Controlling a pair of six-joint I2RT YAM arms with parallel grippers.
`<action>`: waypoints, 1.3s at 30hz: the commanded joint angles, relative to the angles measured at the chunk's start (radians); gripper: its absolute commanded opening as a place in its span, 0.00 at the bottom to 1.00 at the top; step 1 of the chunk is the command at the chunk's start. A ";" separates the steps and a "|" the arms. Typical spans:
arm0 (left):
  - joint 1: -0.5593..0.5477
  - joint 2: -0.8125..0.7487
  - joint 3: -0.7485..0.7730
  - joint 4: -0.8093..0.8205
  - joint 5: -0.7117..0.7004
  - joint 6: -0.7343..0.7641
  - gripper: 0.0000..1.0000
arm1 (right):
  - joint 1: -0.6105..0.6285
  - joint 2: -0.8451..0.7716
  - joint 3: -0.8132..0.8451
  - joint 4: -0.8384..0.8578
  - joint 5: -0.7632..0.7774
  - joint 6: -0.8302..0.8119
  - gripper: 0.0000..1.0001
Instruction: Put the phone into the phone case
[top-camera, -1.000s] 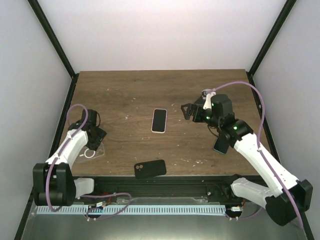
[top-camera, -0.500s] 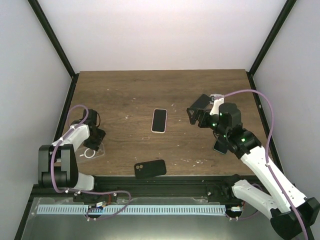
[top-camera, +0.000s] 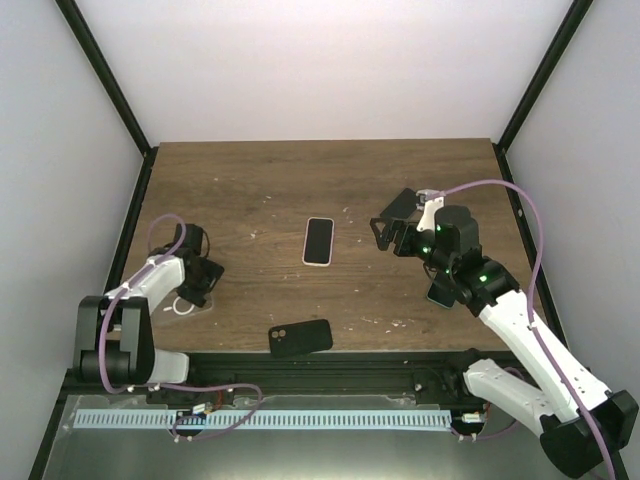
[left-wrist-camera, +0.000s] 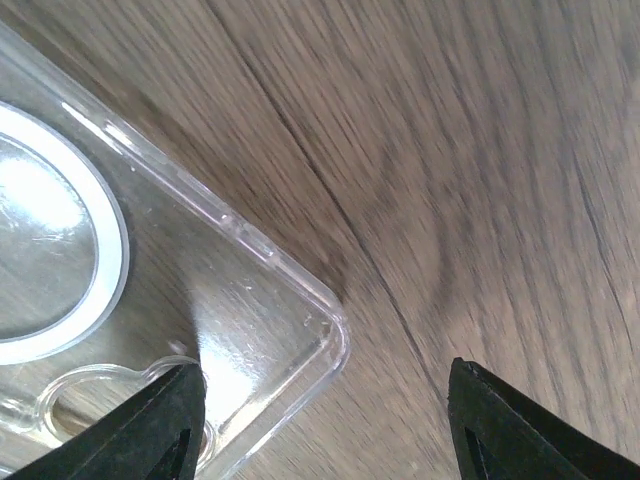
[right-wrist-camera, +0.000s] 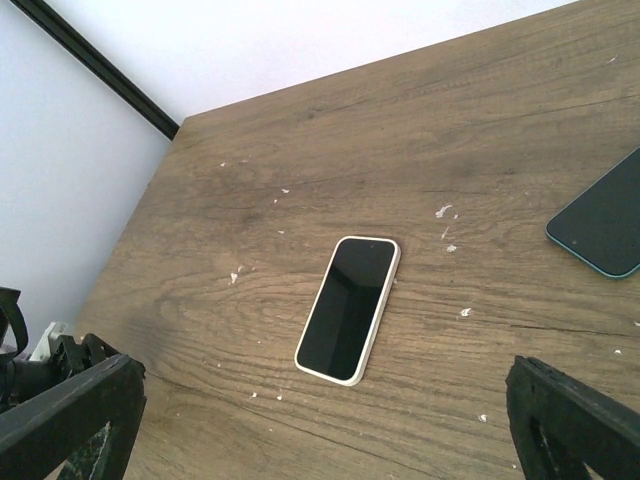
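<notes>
Both open: left hand (left-wrist-camera: 330, 420) straddles the phone case (left-wrist-camera: 200, 290) corner, clear only from its wrist; right hand (right-wrist-camera: 320, 415) faces phone (right-wrist-camera: 350, 308).

The table (top-camera: 260, 190) is dark brown wood with streaky grain, flecked with small white specks. At its middle lies a phone (top-camera: 319, 241) with a glossy black screen and a cream rim. By the front edge sits a black item (top-camera: 300, 337), phone or case. On the left, a clear phone case (left-wrist-camera: 250, 290) bears a white ring. A second phone (right-wrist-camera: 600, 225) is black, edged in teal. The left arm (top-camera: 150, 280) and right arm (top-camera: 520, 320) are white with black joints; the right shows green lights. The cables (top-camera: 520, 200) are purple, the walls (top-camera: 320, 70) pale white, and the posts (top-camera: 100, 70) black.
</notes>
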 joint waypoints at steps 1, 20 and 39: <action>-0.101 0.029 -0.020 0.029 0.114 -0.043 0.68 | -0.006 0.000 -0.005 0.022 -0.003 0.013 1.00; -0.272 0.350 0.362 0.171 0.174 -0.034 0.68 | -0.005 -0.016 -0.018 0.012 -0.026 0.058 1.00; -0.105 0.156 0.300 -0.049 -0.030 0.170 0.76 | -0.005 -0.010 -0.084 -0.004 -0.103 0.068 0.87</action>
